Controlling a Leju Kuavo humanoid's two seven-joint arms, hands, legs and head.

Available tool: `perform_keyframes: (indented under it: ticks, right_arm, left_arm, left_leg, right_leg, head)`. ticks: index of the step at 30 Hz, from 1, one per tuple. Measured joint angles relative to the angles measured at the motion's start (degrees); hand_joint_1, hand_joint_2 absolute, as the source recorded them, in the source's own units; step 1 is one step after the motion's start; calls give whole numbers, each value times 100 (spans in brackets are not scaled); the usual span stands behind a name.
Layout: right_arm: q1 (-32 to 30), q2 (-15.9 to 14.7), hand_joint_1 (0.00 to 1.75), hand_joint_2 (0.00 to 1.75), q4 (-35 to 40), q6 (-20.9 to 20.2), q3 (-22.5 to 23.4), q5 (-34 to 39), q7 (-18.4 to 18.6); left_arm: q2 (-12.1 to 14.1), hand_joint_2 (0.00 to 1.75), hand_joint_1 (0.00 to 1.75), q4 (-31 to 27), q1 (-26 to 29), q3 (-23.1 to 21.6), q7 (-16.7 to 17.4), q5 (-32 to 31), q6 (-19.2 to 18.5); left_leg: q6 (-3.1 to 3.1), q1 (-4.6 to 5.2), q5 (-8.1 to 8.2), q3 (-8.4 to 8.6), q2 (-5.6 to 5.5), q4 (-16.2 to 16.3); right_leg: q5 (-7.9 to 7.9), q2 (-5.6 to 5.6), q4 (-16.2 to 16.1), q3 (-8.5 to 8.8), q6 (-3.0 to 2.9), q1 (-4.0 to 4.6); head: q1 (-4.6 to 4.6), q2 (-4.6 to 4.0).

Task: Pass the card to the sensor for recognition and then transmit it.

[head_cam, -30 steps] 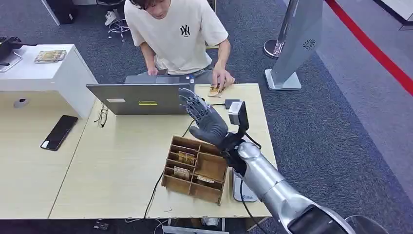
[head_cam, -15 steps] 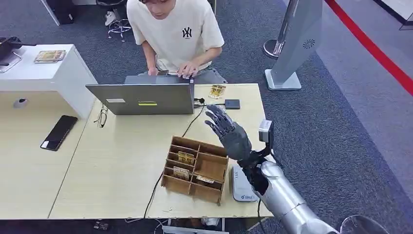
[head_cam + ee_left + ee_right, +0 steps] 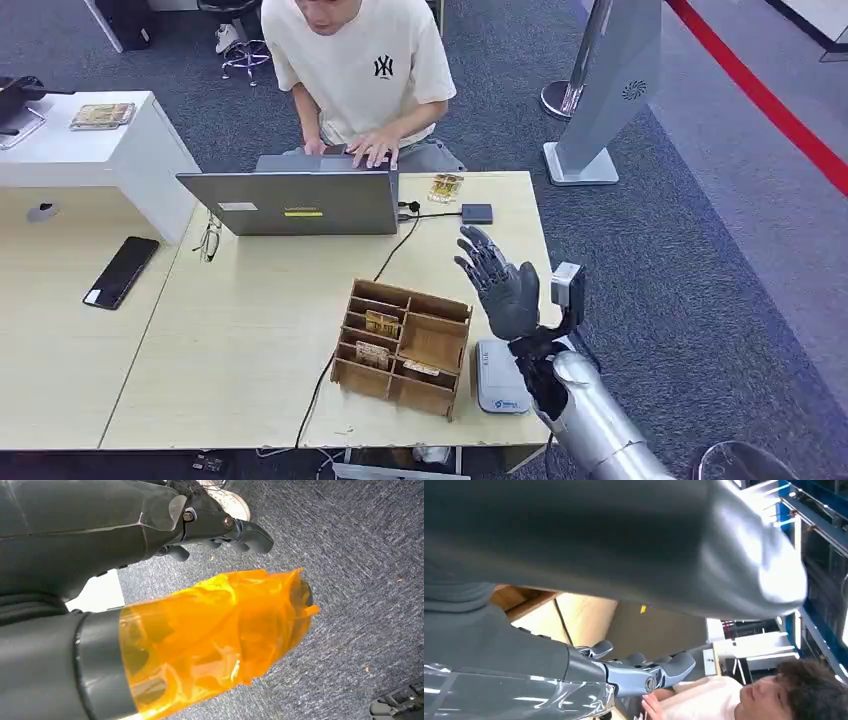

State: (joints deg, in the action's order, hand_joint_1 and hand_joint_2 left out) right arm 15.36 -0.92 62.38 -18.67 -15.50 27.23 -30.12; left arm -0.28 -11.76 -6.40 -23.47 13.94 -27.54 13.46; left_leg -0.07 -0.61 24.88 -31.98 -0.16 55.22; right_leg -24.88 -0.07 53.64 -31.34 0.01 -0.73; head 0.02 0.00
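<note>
Withdrawn toward the sensor (image 3: 497,377), right hand (image 3: 507,288) fingers (image 3: 478,250) spread, cards (image 3: 444,186) well beyond.

There's an interlocking "NY" logo in dark print on the chest of the person's cream T-shirt (image 3: 380,66), plain to read from the head view. The grey standing panel (image 3: 610,80) beyond the table carries a round swirl emblem on its side, no letters legible. A white label and a yellow strip sit on the back of the laptop lid (image 3: 290,203), both too small to read. The white sensor (image 3: 497,378) shows a small blue mark at its near edge, unreadable.
</note>
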Motion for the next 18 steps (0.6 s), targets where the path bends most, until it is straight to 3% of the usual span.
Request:
perform_keyframes:
  ticks: [18]
  right_arm:
    - [-84, 0, 0, 0, 133, 315, 232, -79, 61]
  left_arm:
    - [-26, 0, 0, 0, 2, 13, -2, -37, 17]
  left_leg:
    - [0, 0, 0, -1, -1, 0]
  right_leg:
    - [0, 0, 0, 0, 0, 0]
  head:
    - [0, 0]
